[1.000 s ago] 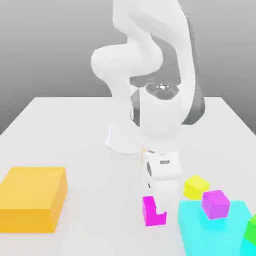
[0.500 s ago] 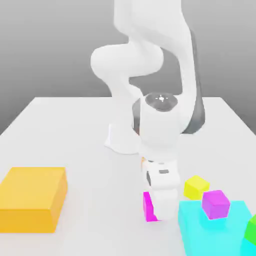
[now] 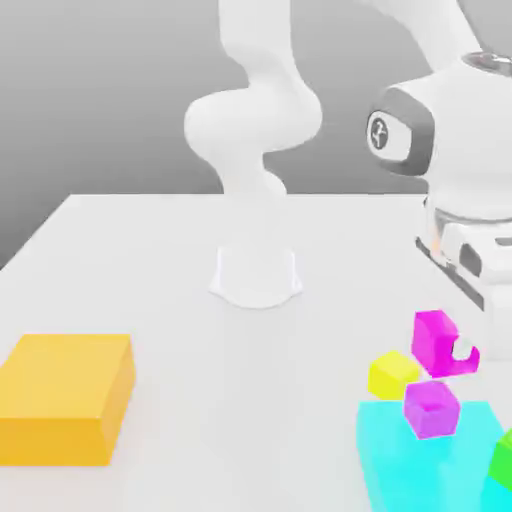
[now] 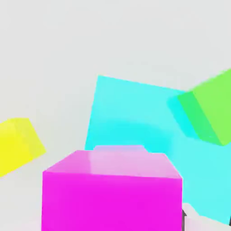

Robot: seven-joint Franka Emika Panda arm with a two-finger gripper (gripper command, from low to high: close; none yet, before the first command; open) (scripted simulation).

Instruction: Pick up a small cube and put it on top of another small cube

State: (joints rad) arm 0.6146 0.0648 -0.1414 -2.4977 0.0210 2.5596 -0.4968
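Since the earlier frames, the end effector (image 3: pixel 462 350) has swung toward the exterior view's right and lifted the small cube (image 3: pixel 437 341) off the tabletop (image 3: pixel 180 260). It is clamped on that magenta cube, which hangs above the violet cube (image 3: pixel 431 408) on the cyan block (image 3: pixel 395 470), beside the yellow cube (image 3: pixel 393 373). An orange block (image 3: pixel 65 397) sits far left.
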